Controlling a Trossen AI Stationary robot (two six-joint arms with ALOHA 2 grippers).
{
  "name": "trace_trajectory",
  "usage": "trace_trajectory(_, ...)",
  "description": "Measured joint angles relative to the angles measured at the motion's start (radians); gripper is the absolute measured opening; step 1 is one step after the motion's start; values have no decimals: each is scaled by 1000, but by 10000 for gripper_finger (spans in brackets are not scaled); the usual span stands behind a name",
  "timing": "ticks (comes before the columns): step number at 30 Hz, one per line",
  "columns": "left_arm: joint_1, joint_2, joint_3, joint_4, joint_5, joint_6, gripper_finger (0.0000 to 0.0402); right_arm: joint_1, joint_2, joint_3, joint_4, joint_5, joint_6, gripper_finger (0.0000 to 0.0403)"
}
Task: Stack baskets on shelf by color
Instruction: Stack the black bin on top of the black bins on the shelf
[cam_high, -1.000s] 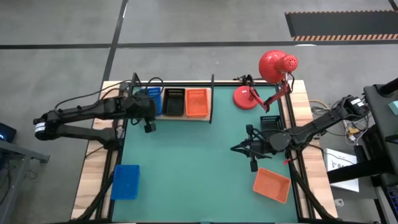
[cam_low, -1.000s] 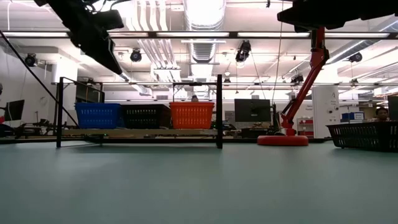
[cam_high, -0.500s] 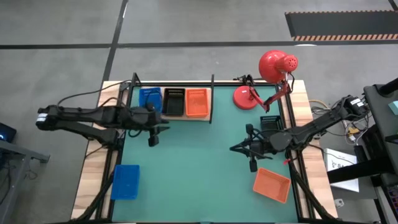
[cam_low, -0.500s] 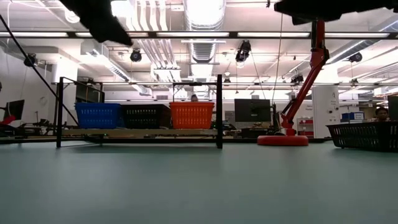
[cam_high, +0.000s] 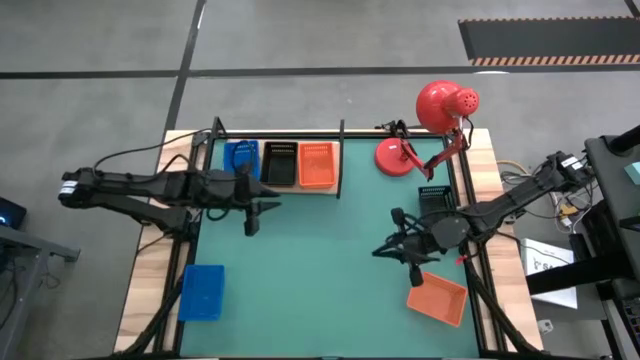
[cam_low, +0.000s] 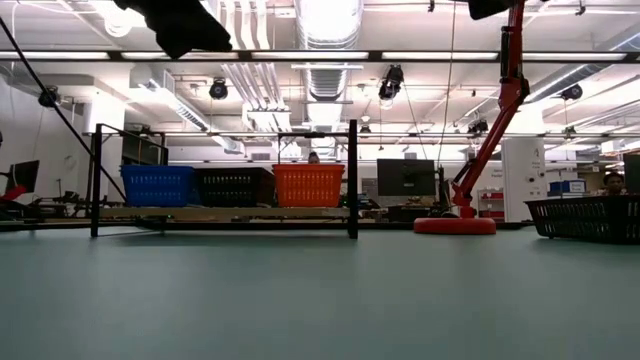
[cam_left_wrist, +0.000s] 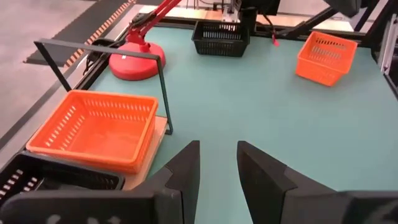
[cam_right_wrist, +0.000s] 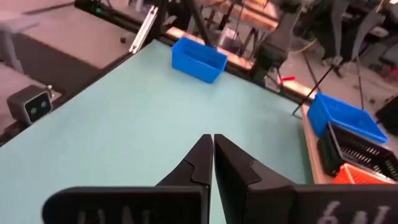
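Observation:
On the shelf (cam_high: 331, 183) at the table's far left stand three baskets abreast: blue (cam_high: 240, 158), black (cam_high: 279, 163), orange (cam_high: 316, 165). A loose blue basket (cam_high: 202, 292) lies near the front left corner. A loose orange basket (cam_high: 437, 297) lies at the front right, and a loose black basket (cam_high: 437, 197) by the right edge. My left gripper (cam_high: 262, 207) hangs open and empty over the mat, just in front of the shelf, pointing toward the right. My right gripper (cam_high: 385, 248) is shut and empty, raised beside the loose orange basket.
A red desk lamp stands with its round base (cam_high: 392, 157) at the far right, its head (cam_high: 446, 105) over the table's far edge. Black shelf posts (cam_left_wrist: 163, 93) rise at the shelf's corners. The green mat (cam_high: 320, 270) lies bare between the arms.
My left arm has swung away from the shelf's blue basket toward the near edge and risen. Its gripper has turned from pointing down to pointing toward the right, still open. My right gripper has risen a little, still shut.

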Motion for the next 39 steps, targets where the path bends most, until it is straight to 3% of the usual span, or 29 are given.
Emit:
trace_trajectory(4, 0, 10, 0, 44, 0, 0, 91, 2, 9, 57, -94, 15, 77, 9)
trace_trajectory(8, -3, 33, 0, 120, 0, -1, 91, 2, 11, 121, -295, 63, 297, 9)
trace_trajectory(13, -27, 71, 0, 189, 5, 8, 91, 30, 22, 233, -589, -151, 555, 9)
trace_trajectory(19, -26, 81, 0, 277, 0, 37, 91, 55, 57, 310, -913, -111, 970, 9)
trace_trajectory(24, -26, 62, 0, 296, 0, 83, 91, 55, 117, 373, -1279, -155, 1232, 9)
trace_trajectory(27, -26, 30, 0, 293, 0, 98, 91, 42, 155, 396, -1394, -159, 1293, 9)
trace_trajectory(35, -26, -36, 0, 344, -3, 106, 91, -15, 226, 357, -1403, -171, 1313, 11)
trace_trajectory(39, -27, -62, 0, 340, -2, 126, 91, -15, 261, 340, -1411, -254, 1088, 33)
